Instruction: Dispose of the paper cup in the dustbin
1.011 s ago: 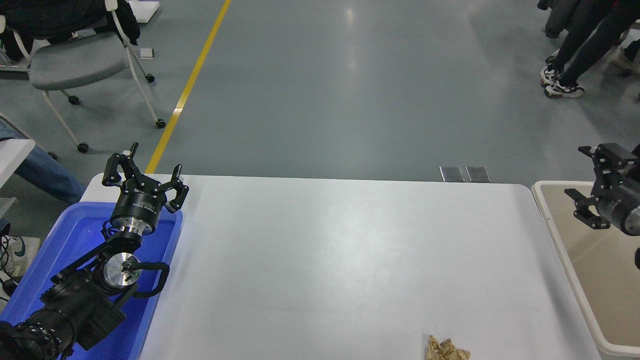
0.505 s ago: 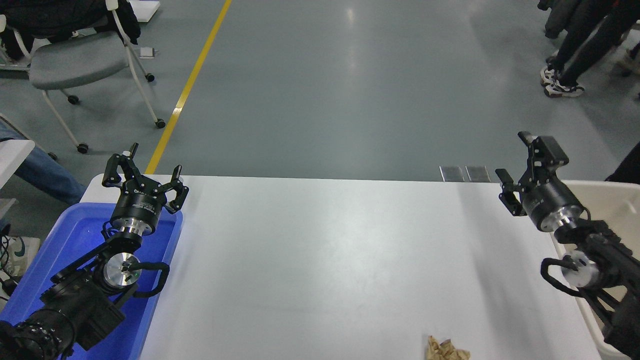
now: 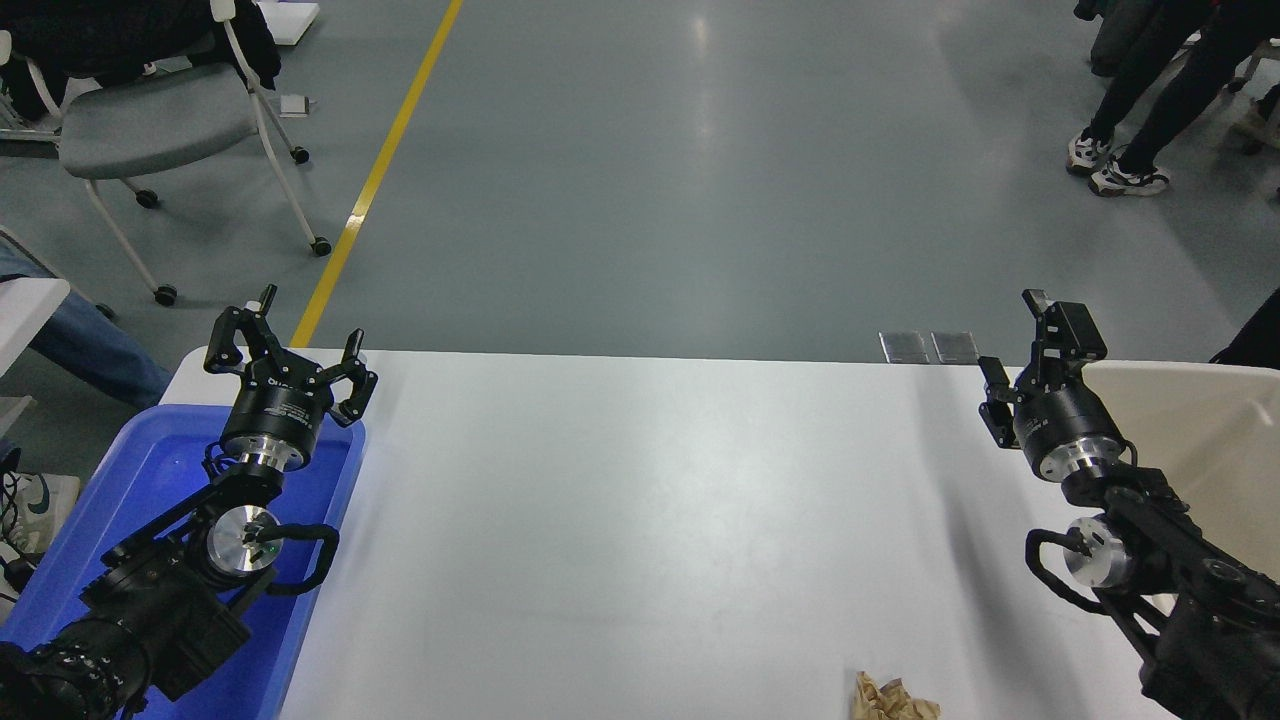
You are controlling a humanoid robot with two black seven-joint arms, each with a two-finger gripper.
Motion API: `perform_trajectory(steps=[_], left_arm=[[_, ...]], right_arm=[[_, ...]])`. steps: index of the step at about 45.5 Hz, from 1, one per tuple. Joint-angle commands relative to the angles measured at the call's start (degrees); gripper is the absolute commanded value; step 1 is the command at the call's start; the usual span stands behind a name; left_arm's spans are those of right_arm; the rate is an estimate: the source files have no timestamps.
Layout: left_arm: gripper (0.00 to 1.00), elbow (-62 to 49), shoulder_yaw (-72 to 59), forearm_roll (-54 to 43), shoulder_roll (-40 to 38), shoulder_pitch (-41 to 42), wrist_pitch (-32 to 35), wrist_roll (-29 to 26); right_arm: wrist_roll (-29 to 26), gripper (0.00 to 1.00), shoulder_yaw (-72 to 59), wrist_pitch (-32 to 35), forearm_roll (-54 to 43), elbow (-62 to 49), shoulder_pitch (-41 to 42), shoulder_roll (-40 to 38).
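Note:
The beige dustbin (image 3: 1200, 430) stands off the table's right edge, partly hidden behind my right arm. The paper cup is not in view; I cannot see inside the bin past the arm. My right gripper (image 3: 1020, 345) is open and empty, raised over the table's far right corner just left of the bin. My left gripper (image 3: 285, 345) is open and empty, parked over the far end of the blue tray at the lower left.
A blue plastic tray (image 3: 130, 480) lies on the table's left side under the left arm. A crumpled brown paper wad (image 3: 893, 700) lies at the front edge. A wheeled chair (image 3: 160, 130) stands far left; a person's legs (image 3: 1140, 100) far right.
My right arm has swung left from over the dustbin to over the table's right side, then drawn slightly lower and closer. The left arm has not moved.

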Motion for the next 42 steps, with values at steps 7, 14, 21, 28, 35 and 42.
perform_trajectory(steps=[7, 14, 21, 28, 35, 42], left_arm=[[1.0, 0.0, 0.0, 0.0, 0.0, 0.0, -0.1, 0.0], [1.0, 0.0, 0.0, 0.0, 0.0, 0.0, -0.1, 0.0], [1.0, 0.0, 0.0, 0.0, 0.0, 0.0, -0.1, 0.0], [1.0, 0.0, 0.0, 0.0, 0.0, 0.0, -0.1, 0.0], [1.0, 0.0, 0.0, 0.0, 0.0, 0.0, -0.1, 0.0], [1.0, 0.0, 0.0, 0.0, 0.0, 0.0, -0.1, 0.0]], right_arm=[[0.5, 1.0, 2.1, -0.7, 7.0, -2.0, 0.4, 1.4], [0.4, 1.0, 1.9, -0.6, 7.0, -2.1, 0.6, 1.6], [0.4, 1.0, 2.1, -0.8, 7.0, -1.8, 0.5, 1.7], [0.4, 0.99, 1.1, -0.5, 7.0, -0.9, 0.2, 1.7], [0.4, 1.0, 1.0, 0.6, 7.0, -0.7, 0.3, 2.1], [0.5, 1.0, 1.0, 0.6, 6.9, -0.7, 0.4, 3.1]])
